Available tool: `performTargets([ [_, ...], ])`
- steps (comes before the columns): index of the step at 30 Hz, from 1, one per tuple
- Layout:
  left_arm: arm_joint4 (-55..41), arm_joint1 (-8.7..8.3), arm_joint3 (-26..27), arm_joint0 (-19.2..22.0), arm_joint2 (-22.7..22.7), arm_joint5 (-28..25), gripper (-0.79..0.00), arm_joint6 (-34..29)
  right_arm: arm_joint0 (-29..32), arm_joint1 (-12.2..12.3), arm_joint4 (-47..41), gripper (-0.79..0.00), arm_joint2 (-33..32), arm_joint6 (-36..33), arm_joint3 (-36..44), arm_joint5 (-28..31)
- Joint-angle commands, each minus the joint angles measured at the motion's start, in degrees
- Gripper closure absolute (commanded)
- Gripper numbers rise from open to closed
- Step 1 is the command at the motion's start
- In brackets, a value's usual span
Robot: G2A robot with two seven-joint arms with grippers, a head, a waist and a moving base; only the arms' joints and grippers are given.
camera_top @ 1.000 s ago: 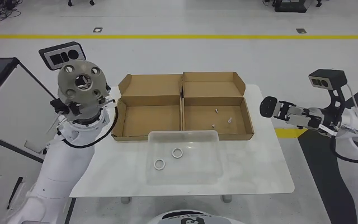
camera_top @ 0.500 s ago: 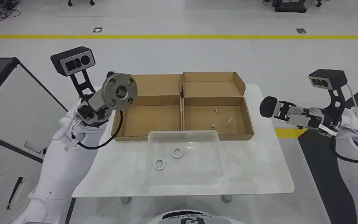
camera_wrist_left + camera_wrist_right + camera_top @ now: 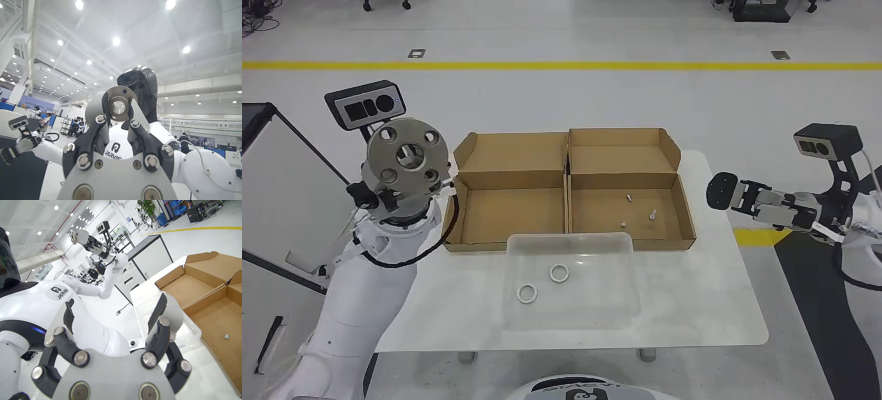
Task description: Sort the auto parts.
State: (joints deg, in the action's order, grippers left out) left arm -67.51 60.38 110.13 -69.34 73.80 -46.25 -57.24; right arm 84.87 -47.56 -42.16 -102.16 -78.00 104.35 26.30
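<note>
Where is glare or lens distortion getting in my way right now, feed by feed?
Top view: even light, a faint sheen on the clear tray, both rings plain to see. Left wrist view: aimed up at bright ceiling lamps that leave hot spots, though the metal flange itself reads fine. Right wrist view: the wide lens bows the cardboard boxes and the table edge; no glare.
</note>
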Motion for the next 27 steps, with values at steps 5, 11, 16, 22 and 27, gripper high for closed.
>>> performTargets([
  [5,0.0,0.0,0.0,0.0,0.0,0.0,0.0,0.0,0.0,0.0,0.0,-0.785,0.0,0.0,0.0,0.0],
  [11,4.2,0.08,0.0,-0.6,0.8,2.5,0.0,2.8,0.0,0.0,0.0,-0.785,0.0,0.0,0.0,0.0],
  [16,13.2,0.02,-1.4,-2.3,2.4,5.8,0.0,5.5,0.0,0.0,0.0,-0.785,0.0,0.0,0.0,0.0],
  [22,19.7,-0.1,-1.4,-6.5,4.3,8.1,0.0,7.6,0.0,0.0,0.0,-0.785,0.0,0.0,0.0,0.0],
  [27,26.5,0.04,-1.7,-6.9,5.2,9.9,0.0,11.5,0.0,0.0,0.0,-0.785,0.0,0.0,0.0,0.0],
])
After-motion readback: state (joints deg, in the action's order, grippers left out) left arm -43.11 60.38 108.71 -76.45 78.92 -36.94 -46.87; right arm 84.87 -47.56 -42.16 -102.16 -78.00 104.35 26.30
